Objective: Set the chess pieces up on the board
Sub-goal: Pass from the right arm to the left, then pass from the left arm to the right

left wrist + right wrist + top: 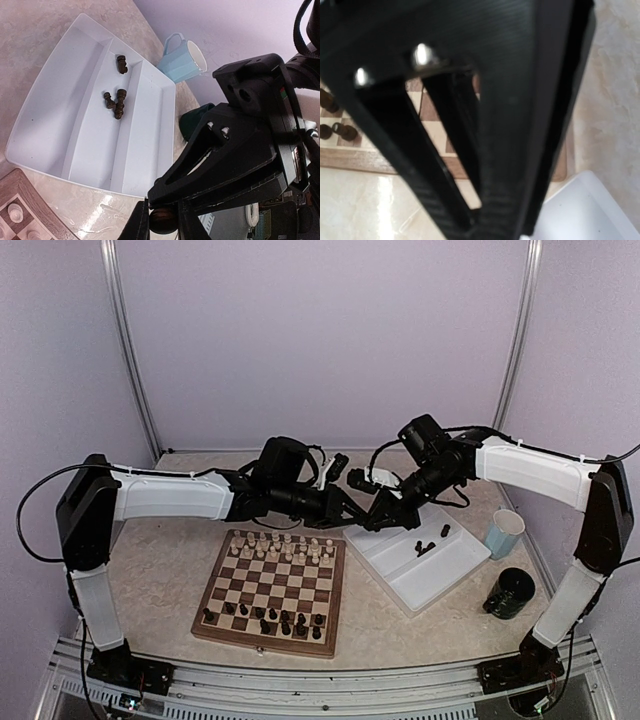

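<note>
Closest to the left wrist camera, the black left gripper (162, 223) is clamping a dark brown rounded chess piece (162, 219) just off the corner of the square wooden checkered board (22, 192). The right gripper (156, 196), jaws together, is pointing at that piece from above, though I cannot tell whether it is touching. Just beside the board, a white rectangular plastic tray (55, 130) is holding three dark brown figures (120, 103) in its middle compartment. Across the right wrist view, a blurred black structure (510, 125) is blocking most of the board (350, 161), where dark pieces (342, 131) are standing. From the top, the left gripper (350, 508) and right gripper (374, 521) are hovering tip to tip just beyond the board's (262, 642) far right corner; cream pieces (280, 548) are occupying its far rows, dark pieces (265, 618) its near rows.
</note>
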Robot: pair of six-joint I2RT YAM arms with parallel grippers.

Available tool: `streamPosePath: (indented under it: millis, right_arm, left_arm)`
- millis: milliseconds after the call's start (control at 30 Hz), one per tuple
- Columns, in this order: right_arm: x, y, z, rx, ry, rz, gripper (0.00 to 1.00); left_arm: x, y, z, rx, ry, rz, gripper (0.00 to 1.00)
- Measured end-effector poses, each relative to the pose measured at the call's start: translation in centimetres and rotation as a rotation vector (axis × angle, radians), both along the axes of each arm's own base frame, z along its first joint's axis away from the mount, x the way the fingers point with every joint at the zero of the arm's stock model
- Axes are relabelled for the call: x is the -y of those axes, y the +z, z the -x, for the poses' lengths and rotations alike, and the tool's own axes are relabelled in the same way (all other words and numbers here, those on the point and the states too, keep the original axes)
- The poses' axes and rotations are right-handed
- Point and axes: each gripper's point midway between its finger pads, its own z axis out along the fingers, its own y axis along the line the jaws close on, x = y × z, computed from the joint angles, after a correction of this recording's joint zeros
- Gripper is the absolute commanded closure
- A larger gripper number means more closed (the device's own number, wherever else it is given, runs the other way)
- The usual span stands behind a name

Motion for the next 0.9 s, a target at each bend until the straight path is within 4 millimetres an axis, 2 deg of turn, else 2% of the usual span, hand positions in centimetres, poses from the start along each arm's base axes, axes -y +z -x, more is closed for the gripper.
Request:
streamPosePath:
  millis: [200,500,600,733,900]
  right_arm:
    - [0.0,0.0,-0.4,0.008,-0.023,0.006,0.98]
    - [-0.5,1.2,-1.6,0.048,-0.047,-0.012,0.66]
    - [-0.4,1.7,-2.0,0.043,-0.06,-0.025,0.61]
    - [0.2,3.1,-2.7,-0.005,-0.085,-0.085,0.55]
    - [2.7,6.6,-5.6,-0.139,-0.192,-0.262,0.5]
  left_arm:
    - [-0.1,0.0,-0.5,0.003,0.009,0.009,0.91]
    - [-1.1,1.0,-2.3,0.022,0.05,0.042,0.91]
    - [-1.8,1.0,-3.1,0.023,0.069,0.043,0.91]
    - [-2.5,1.3,-3.9,0.03,0.09,0.049,0.91]
    - [-2.8,2.3,-4.1,0.059,0.099,0.081,0.91]
